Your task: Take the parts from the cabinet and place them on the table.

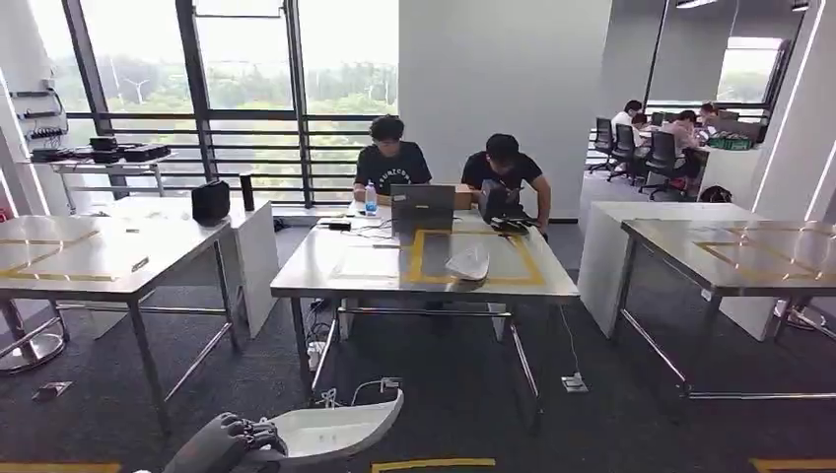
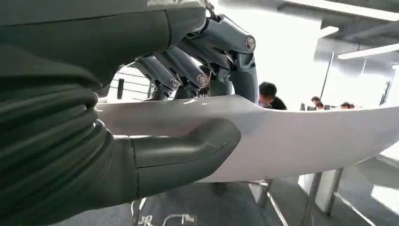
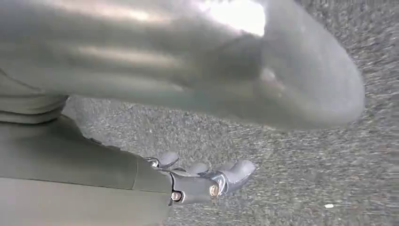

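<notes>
**Left hand holds a white part, table ahead**

Nearest, low in the head view, the left hand (image 1: 229, 439) grips a white curved part (image 1: 340, 426), a shell-like piece with a pointed end reaching toward the right. In the left wrist view the thumb (image 2: 188, 153) presses one face of the part (image 2: 301, 136) while the darker fingers (image 2: 188, 75) curl over its opposite edge, so the part is clamped between them.

The right hand (image 3: 202, 181) hangs over grey carpet (image 3: 306, 169) in the right wrist view. Its fingers lie nearly straight and somewhat apart, with nothing in them.

Beyond the held part, across dark carpet, stands the centre table (image 1: 325, 281), steel-topped, with a yellow tape square (image 1: 473, 258) marked on it. Inside that square lies a second white part (image 1: 468, 262). Cables and a power strip (image 1: 574, 383) lie on the floor under and beside the table.

At the table's far edge sit a laptop (image 1: 422, 207) and a water bottle (image 1: 371, 197), and two people in black shirts sit behind them. Similar taped tables stand to the left (image 1: 89, 261) and right (image 1: 730, 256). Farthest off are tall windows and, at the back right, more people seated at a desk.
</notes>
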